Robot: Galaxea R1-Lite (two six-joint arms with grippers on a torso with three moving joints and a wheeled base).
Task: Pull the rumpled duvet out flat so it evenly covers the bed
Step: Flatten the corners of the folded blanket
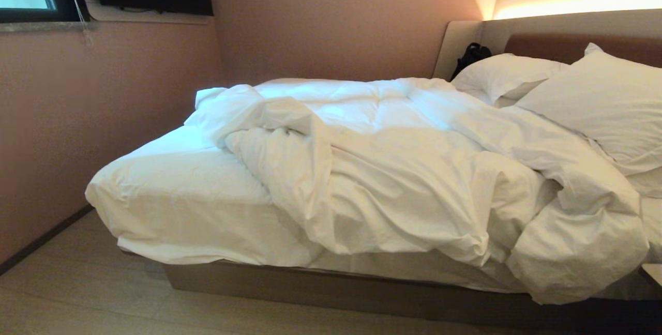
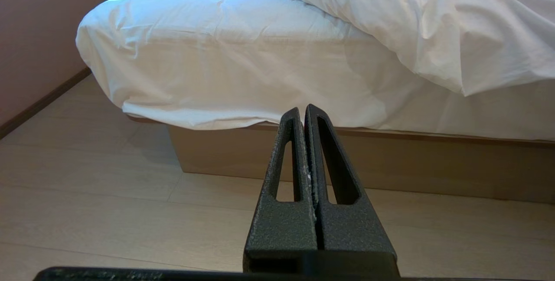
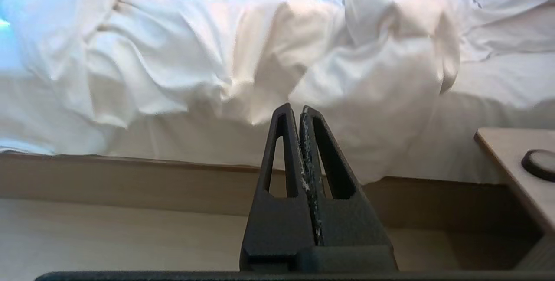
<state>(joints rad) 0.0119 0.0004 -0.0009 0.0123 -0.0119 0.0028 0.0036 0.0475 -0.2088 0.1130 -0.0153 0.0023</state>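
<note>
Duvet (image 1: pixel 393 169) bunched right, hanging over bed (image 1: pixel 181 195) edge; both end effectors clenched, empty; could grab sheet instead.

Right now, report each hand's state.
Left hand: closed, empty, short of the bed.
Right hand: closed, empty, facing the rumpled white duvet.

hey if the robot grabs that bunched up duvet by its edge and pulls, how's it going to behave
The duvet lies in deep soft folds, so it will probably flop and stretch out rather than move as one piece. It looks puffy, so likely light for its bulk. A lobe already hangs over the bed side and may slide off.
</note>
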